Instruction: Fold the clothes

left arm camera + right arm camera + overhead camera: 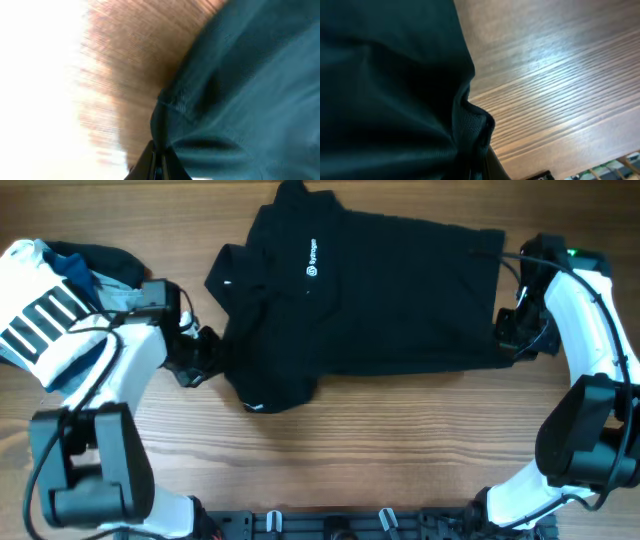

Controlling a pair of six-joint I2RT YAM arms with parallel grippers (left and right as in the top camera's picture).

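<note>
The clothes [380, 290], a black short-sleeved collared shirt with a small white chest logo, lie spread across the middle of the wooden table, collar to the left. At the shirt's left side by the lower sleeve, my left gripper [207, 350] is shut on a pinch of black fabric [159, 135], seen close up in the left wrist view. My right gripper [505, 332] is shut on the shirt's right hem, where a fold of fabric [472, 125] is bunched between the jaws in the right wrist view.
A white garment with black stripes [40, 320] and a dark and light-blue pile [95, 270] lie at the far left, beside my left arm. Bare wood table [400, 440] runs along the front. A rack with fittings [330, 525] sits at the front edge.
</note>
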